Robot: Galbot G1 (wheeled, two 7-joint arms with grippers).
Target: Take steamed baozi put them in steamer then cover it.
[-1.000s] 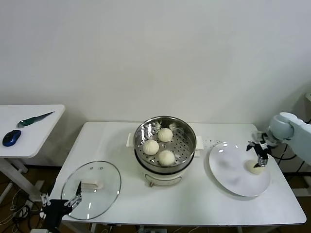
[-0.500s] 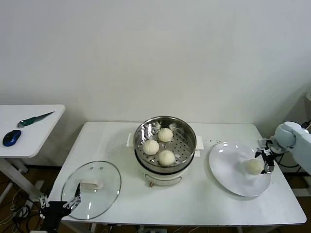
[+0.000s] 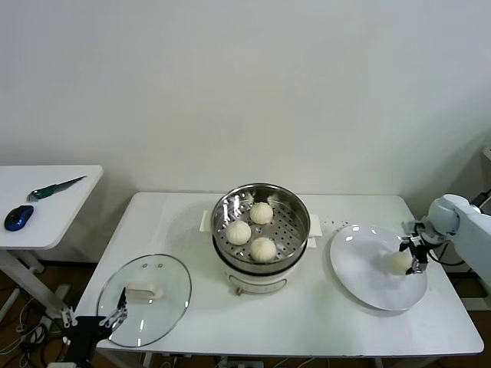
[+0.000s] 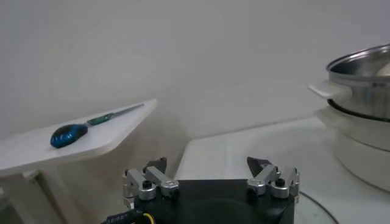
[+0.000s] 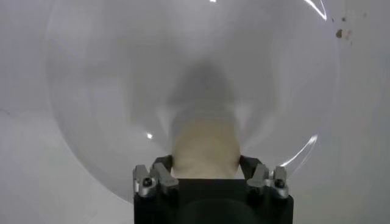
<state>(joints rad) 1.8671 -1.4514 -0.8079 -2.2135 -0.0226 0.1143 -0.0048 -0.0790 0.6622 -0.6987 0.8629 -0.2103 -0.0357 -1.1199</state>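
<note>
Three steamed baozi (image 3: 238,231) lie in the steamer (image 3: 295,201), a steel basket on a white pot at the table's middle. Another baozi (image 3: 397,262) rests on the white plate (image 3: 360,264) at the right. My right gripper (image 3: 411,256) reaches it from the right side. In the right wrist view the fingers are on either side of this baozi (image 5: 204,143), and the right gripper (image 5: 205,160) is still closing on it. The cover (image 3: 157,280), a glass lid with a white handle, lies flat at the front left. My left gripper (image 3: 115,314) hovers open at its near edge, empty in its wrist view (image 4: 207,167).
A side table at the far left carries a blue mouse (image 3: 18,217) and a green-handled tool (image 3: 55,187). The plate lies close to the table's right edge. The left wrist view shows the steamer's rim (image 4: 365,61) farther off.
My right gripper came down beside the bun on the plate, then closed in on it from the right. The left arm has barely shifted.
</note>
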